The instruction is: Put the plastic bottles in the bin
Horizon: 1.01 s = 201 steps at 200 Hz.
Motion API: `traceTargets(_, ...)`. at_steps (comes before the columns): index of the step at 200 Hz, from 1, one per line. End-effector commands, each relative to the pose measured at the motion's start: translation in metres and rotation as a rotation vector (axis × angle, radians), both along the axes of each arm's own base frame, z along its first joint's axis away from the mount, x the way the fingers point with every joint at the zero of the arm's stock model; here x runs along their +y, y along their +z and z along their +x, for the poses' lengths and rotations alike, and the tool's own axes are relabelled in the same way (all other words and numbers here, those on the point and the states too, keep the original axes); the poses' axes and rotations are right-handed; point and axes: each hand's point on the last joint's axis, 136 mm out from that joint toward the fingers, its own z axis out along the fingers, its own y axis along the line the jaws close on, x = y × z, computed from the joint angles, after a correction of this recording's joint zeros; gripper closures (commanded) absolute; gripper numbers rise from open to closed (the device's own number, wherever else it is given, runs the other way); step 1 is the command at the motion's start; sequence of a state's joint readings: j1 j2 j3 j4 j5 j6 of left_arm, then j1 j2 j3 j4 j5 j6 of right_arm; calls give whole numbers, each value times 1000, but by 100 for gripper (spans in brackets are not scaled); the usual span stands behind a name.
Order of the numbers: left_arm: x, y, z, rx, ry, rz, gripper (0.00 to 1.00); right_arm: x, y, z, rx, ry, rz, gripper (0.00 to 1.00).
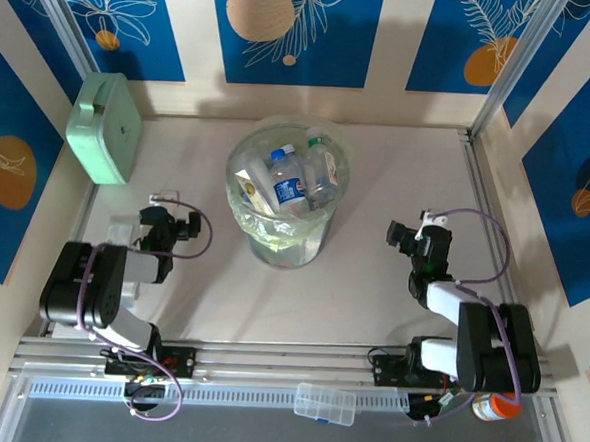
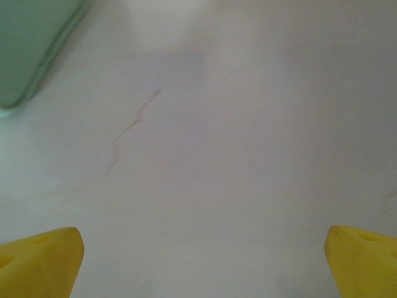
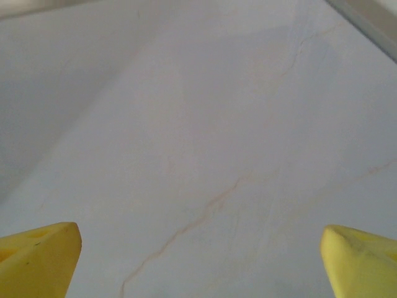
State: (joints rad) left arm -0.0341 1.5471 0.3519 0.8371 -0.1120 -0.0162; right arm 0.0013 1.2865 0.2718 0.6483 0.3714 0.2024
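plastic bottles [image 1: 289, 184] are inside the bin [image 1: 241, 158], piled together. a clear one w/ a blue label lies on top near the middle, one w/ a green cap sits toward the far rim. the rest are jumbled and can't be counted thru the bag. bin stands upright at mid table [image 1: 370, 306], a bit toward the far wall, w/ a clear liner bag folded over its rim.

left gripper [image 1: 172, 214] is just left of the bin, near but not touching. jaws spread wide, holding nothing. left wrist cam: yellow fingertips [image 2: 43, 264] at both bottom corners, veined tabletop btwn them, corner of the mint-green case [image 2: 28, 49] at top left.

right gripper [image 1: 414, 236] is to the right of the bin, apart from it. jaws spread wide, holding nothing. right wrist cam: its yellow tips at both bottom corners, veined tabletop btwn them, strip of alu rail [image 3: 366, 18] at top right.

both arms are folded back, elbows near their bases. in the top cam the mint-green case leans upright against the left wall near the far-left corner, well apart from the bin. flat clear box [image 1: 324, 403] lies on the near rail btwn the two bases. orange-lidded jar [image 1: 494, 406] sits by the right arm base, partly hidden by the arm.
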Motion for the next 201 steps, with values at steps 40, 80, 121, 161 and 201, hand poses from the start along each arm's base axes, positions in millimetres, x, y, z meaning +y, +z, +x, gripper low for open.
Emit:
traceTargets(40,-21,24,17,-103,-116,-2,1,43,10,52,-74,234,-12,1)
traceTargets(80,-22,24,16,-104,-117,2,1,40,11,51,-79,236,3,1)
traceTargets(121,-24,26,15,-113,-129,1,1,40,11,50,-76,239,5,1)
traceTargets(161,-30,24,16,-97,-170,-7,1,40,11,50,-77,239,5,1)
traceTargets(201,-28,25,15,-105,-159,-6,1,40,10,50,-76,238,5,1)
